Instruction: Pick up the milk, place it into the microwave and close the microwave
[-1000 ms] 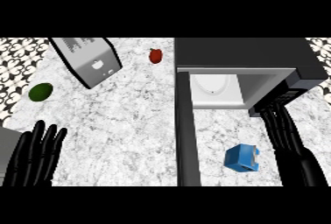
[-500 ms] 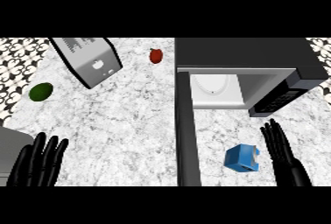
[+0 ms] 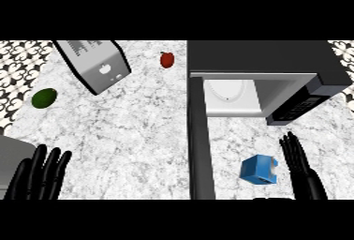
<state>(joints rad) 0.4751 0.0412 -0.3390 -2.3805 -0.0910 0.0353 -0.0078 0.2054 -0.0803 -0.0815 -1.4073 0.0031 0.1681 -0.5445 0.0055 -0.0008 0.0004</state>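
Blue milk carton (image 3: 259, 169) just left of the straight-fingered, empty right hand (image 3: 301, 165), far from the open left hand (image 3: 40, 173).

The left hand (image 3: 40, 174) shows at the lower left of the head view, palm flat and fingers straight, spread slightly and pointing away from the robot, with a grey object (image 3: 14, 157) at the picture's left edge beside it. The right hand (image 3: 304, 171) shows at the lower right, seen edge-on, its fingers straight, held together and pointing away too.
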